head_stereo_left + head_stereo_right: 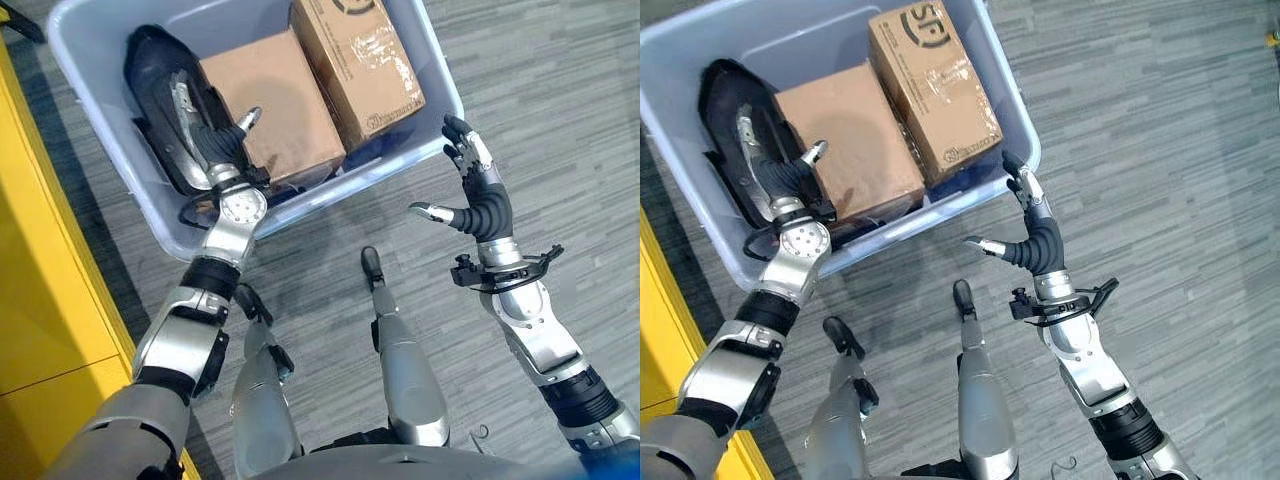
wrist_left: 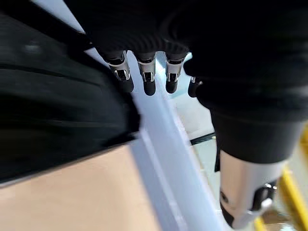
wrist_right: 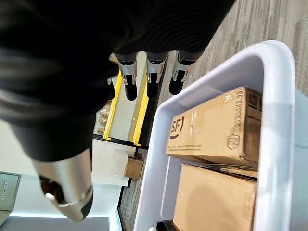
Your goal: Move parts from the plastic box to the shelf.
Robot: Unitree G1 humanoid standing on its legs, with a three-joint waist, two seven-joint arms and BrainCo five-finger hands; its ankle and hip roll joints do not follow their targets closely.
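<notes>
**Caller:** Left eye view first, read from the left: a yellow shelf (image 1: 40, 300) edge is seen along the side, then the plastic box (image 1: 100, 140) on the grey plank floor (image 1: 560, 120). The left hand (image 1: 205, 135) is held over a black moulded part (image 1: 150, 70), beside a plain cardboard box (image 1: 275, 105). Its fingers are seen straight in the wrist view, nothing clasped.

**Analyst:** Further right, a second, printed cardboard box (image 1: 360, 60) is wedged beside the plain one. Outside the bin's near corner, the right hand (image 1: 480, 195) is held open in the air, fingers spread, thumb out, nothing carried.

**Caller:** So every part is judged to lie in the bin yet.

**Analyst:** Risk is judged on the left: the fingers are above the black shell, so they may be knocked against it, or the bin dragged along the floor.

**Caller:** Materials?

**Analyst:** Thin, smooth, pale-blue plastic walls with a rounded rim; matte, square-edged cardboard, tape-glossed on the printed carton; the black part is curved, glossy, likely slippery.
</notes>
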